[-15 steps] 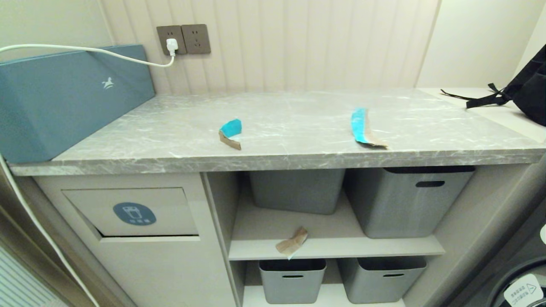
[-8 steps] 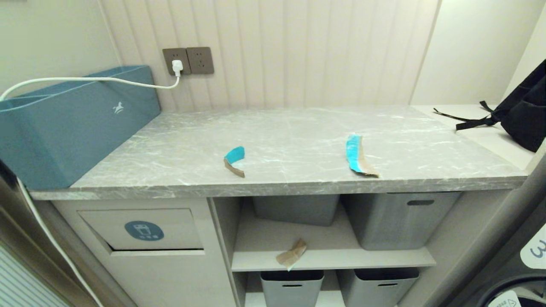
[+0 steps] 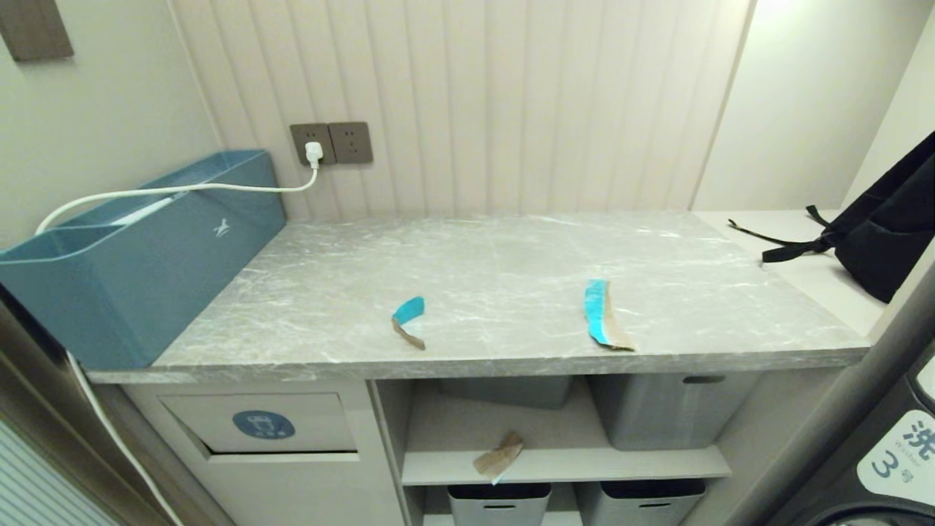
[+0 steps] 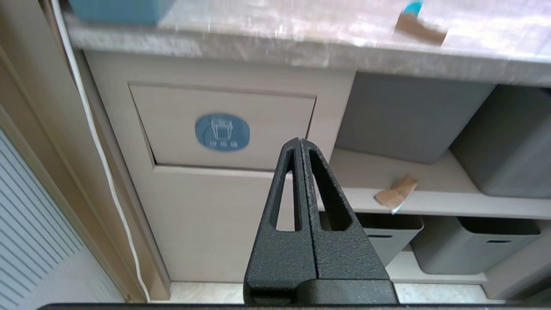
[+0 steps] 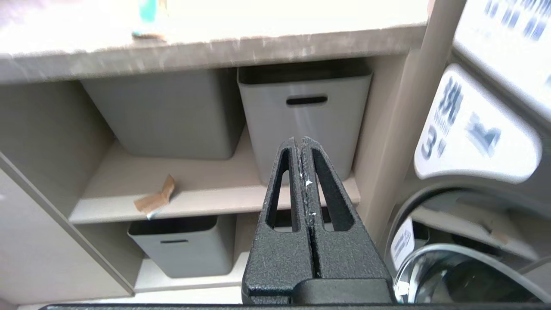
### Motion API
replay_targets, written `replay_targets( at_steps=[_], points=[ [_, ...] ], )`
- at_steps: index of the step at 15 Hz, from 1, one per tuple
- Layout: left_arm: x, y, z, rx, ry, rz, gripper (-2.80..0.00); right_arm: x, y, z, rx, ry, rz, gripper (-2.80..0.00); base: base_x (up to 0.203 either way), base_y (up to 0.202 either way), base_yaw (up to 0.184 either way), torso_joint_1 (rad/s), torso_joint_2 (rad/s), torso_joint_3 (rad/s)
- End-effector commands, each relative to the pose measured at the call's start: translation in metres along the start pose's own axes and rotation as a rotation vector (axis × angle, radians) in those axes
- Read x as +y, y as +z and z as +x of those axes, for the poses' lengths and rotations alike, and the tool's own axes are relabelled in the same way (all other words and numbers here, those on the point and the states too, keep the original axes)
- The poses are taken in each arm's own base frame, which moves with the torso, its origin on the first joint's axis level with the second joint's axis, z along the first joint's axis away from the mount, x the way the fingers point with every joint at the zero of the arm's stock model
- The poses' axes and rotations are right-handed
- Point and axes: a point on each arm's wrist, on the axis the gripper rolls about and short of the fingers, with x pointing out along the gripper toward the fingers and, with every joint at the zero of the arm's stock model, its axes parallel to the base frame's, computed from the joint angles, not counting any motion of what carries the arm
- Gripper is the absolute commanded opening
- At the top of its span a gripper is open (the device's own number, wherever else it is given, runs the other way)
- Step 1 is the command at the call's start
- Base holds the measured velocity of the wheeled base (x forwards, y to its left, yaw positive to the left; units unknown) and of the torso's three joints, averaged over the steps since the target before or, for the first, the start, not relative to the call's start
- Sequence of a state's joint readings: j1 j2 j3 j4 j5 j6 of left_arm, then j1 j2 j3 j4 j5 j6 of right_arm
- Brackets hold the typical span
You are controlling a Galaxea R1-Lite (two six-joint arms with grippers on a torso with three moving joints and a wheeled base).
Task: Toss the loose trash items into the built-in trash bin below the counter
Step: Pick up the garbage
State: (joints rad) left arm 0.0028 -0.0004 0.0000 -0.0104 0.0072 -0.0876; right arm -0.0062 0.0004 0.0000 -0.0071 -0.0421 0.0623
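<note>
Counter (image 3: 511, 270) ran wide across the head view; built-in trash bin (image 3: 264, 425) sat under its left end, flap shut as far as could be seen. Three scraps in play. Long scrap (image 3: 603, 315) lay on the counter's right half near the front edge, long axis running front to back. Short scrap (image 3: 408, 321) lay left of centre, also near the front edge, well apart from the long one. Third scrap (image 3: 499, 457) rested on the shelf (image 3: 657, 462) below the counter.

Left claw (image 4: 300, 146) hung low before the bin front, fingers pressed together, empty. Right claw (image 5: 299, 144) hung before the grey tubs (image 5: 306, 118), likewise pinched together, empty. Both scraps on the counter lay above the claws; the short one probably fell to the left arm, which also sat nearer the bin.
</note>
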Motion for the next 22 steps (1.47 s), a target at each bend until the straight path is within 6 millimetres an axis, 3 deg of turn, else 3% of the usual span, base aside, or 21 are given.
replay_targets(
  at_steps=[1, 8, 9, 12, 14, 16, 18, 19, 20, 22],
  points=[
    [0.0, 0.0, 0.0, 0.002, 0.001, -0.001, -2.8, 0.0, 0.0, 0.0, 0.002, 0.001, -0.001, -2.8, 0.0, 0.0, 0.0, 0.259, -0.55, -0.289],
    [0.0, 0.0, 0.0, -0.006, -0.001, 0.008, -2.8, 0.0, 0.0, 0.0, 0.002, 0.001, -0.001, -2.8, 0.0, 0.0, 0.0, 0.093, -0.2, -0.103],
    [-0.001, 0.008, -0.002, -0.037, -0.006, 0.01, -2.8, 0.0, 0.0, 0.0, 0.002, 0.001, -0.001, -2.8, 0.0, 0.0, 0.0, 0.0, 0.0, 0.0],
    [-0.007, 0.058, -0.01, -0.121, -0.094, -0.011, -2.8, 0.0, 0.0, 0.0, 0.002, 0.001, -0.001, -2.8, 0.0, 0.0, 0.0, 0.0, 0.0, 0.0],
    [-0.012, 0.102, 0.009, -0.053, -0.171, -0.058, -2.8, 0.0, 0.0, 0.0, 0.002, 0.001, -0.001, -2.8, 0.0, 0.0, 0.0, 0.0, 0.0, 0.0],
    [-0.019, 0.147, 0.055, 0.048, -0.255, -0.104, -2.8, 0.0, 0.0, 0.0, 0.002, 0.001, -0.001, -2.8, 0.0, 0.0, 0.0, 0.0, 0.0, 0.0],
    [-0.026, 0.174, 0.107, 0.142, -0.368, -0.142, -2.8, 0.0, 0.0, 0.0, 0.002, 0.001, -0.001, -2.8, 0.0, 0.0, 0.0, 0.0, 0.0, 0.0],
    [-0.03, 0.18, 0.132, 0.196, -0.438, -0.163, -0.22, 0.0, 0.0, 0.0, 0.002, 0.001, -0.001, -2.8, 0.0, 0.0, 0.0, 0.0, 0.0, 0.0],
    [-0.035, 0.18, 0.152, 0.249, -0.499, -0.18, 0.0, 0.0, 0.0, 0.0, 0.002, 0.001, -0.001, -2.8, 0.0, 0.0, 0.0, 0.0, 0.0, 0.0],
    [-0.051, 0.176, 0.179, 0.364, -0.62, -0.204, 0.0, 0.0, 0.0, 0.0, 0.002, 0.001, -0.001, -2.8, 0.0, 0.0, 0.0, 0.0, 0.0, 0.0]
  ],
)
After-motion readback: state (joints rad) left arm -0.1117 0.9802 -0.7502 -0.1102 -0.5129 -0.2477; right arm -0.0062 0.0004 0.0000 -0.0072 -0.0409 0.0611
